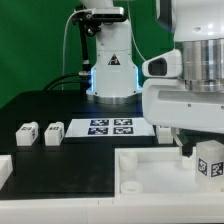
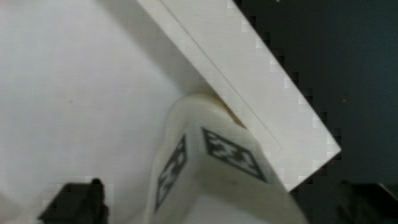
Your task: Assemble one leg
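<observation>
One leg (image 1: 209, 166), a small white block with black-and-white tags, stands upright on the large white tray part (image 1: 150, 185) near its corner at the exterior view's right. In the wrist view this leg (image 2: 217, 160) rests against the tray's raised rim (image 2: 249, 80). My gripper (image 1: 198, 150) is down over it, with the leg between the jaws. In the wrist view my gripper (image 2: 214, 208) looks open: one dark finger (image 2: 75, 202) stands clear of the leg with a gap between them. The other finger is hard to tell from the dark table.
Two more legs (image 1: 26, 134) (image 1: 52, 131) lie on the black table at the exterior view's left. A further leg (image 1: 163, 130) is partly hidden behind my arm. The marker board (image 1: 112, 127) lies in front of the arm's base (image 1: 112, 75).
</observation>
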### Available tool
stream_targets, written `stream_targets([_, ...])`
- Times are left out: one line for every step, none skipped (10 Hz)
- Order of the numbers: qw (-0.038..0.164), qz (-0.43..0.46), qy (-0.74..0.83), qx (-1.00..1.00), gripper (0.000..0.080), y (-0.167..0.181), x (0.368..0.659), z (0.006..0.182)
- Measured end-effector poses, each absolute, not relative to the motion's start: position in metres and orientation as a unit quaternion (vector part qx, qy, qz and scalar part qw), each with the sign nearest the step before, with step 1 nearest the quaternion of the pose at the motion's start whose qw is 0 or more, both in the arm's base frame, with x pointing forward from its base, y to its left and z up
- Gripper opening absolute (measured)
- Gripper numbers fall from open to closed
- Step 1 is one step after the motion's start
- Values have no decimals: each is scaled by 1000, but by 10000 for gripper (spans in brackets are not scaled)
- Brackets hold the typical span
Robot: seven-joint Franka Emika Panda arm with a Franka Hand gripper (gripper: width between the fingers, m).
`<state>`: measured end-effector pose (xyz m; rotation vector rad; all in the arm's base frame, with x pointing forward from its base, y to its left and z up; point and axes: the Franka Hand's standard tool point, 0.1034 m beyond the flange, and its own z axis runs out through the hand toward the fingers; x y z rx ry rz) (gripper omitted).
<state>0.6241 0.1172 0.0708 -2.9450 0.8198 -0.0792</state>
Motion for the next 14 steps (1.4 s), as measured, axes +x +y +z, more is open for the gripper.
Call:
stream_targets([31,-33,192,-980,648,118,626,74])
stream_targets([24,-35,115,-992,648,117,626,77])
stream_targets([21,-33,54,-998,648,114,624,77])
stream_targets([19,-32,26,-999,648,110,624,76])
stream_targets([21,-32,49,-998,648,111,624,76])
stream_targets([21,-31,63,-997,548,111,624,76])
stream_targets([21,-31,62,-997,410,111,624,76])
stream_targets([25,-30,113,-993,286,112,624,76])
stream_targets([27,-28,169,-985,286,113,624,75])
stream_targets([28,-27,212,-977,291,113,624,75])
stream_targets([30,-25,257,-966,291,113,624,75])
stream_targets([32,-24,312,-949,291,114,625,75])
stream_targets([31,-20,387,-921,291,113,627,74])
stream_targets([33,-13,462,-886,291,112,627,74])
